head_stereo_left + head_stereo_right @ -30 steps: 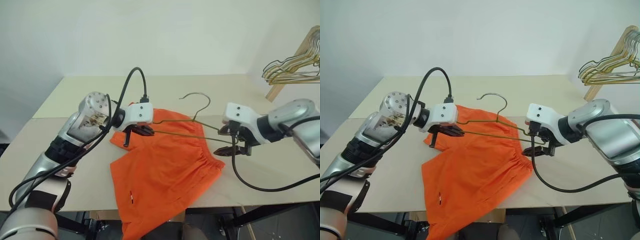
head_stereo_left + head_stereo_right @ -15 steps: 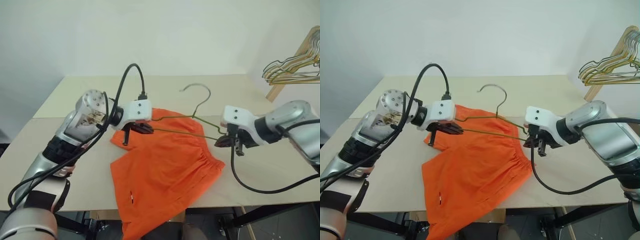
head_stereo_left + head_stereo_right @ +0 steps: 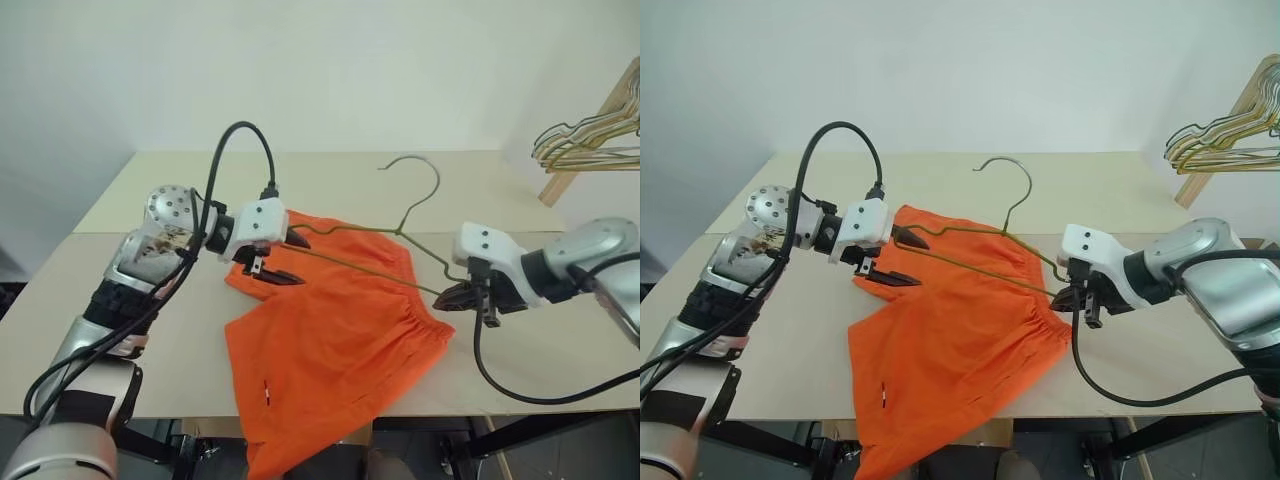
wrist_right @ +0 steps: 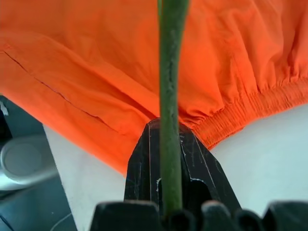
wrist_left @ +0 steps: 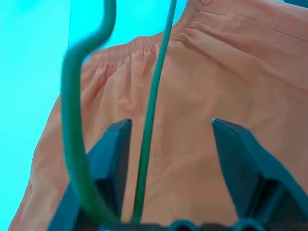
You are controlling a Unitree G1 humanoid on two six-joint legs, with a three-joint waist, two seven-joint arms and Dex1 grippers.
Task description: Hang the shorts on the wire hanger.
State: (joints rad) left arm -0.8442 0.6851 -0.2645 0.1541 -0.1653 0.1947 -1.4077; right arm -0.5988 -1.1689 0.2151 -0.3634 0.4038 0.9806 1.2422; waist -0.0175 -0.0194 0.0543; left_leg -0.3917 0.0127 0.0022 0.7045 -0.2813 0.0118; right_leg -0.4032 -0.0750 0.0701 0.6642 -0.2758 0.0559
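Shorts (image 3: 330, 335): flat on tabletop (image 3: 150, 200), near centre, unhung. Wire hanger (image 3: 370, 250): above them, right corner clenched in right hand (image 3: 458, 295); left hand (image 3: 897, 260) released around left corner. Step: hanger handover. Next, judged: left hand takes waistband for threading.

Bright orange cloth, dull gold wire, pale tan table

The shorts (image 3: 330, 335) are a plain bright orange with no print, the gathered waistband the same orange. The wire hanger (image 3: 395, 235) over them is a dull greyish-gold, its hook greyer against the back of the table top. The table (image 3: 560, 340) is a pale tan, unpatterned, and the wall behind it is off-white. The left gripper (image 3: 280, 258) has black fingers on a white housing, with a silver arm and a black cable looping above it; the right gripper (image 3: 458, 294) shares that black, white and silver. At the far right, a bunch of hangers (image 3: 590, 145) shows gold and grey wire against a light wooden beam.
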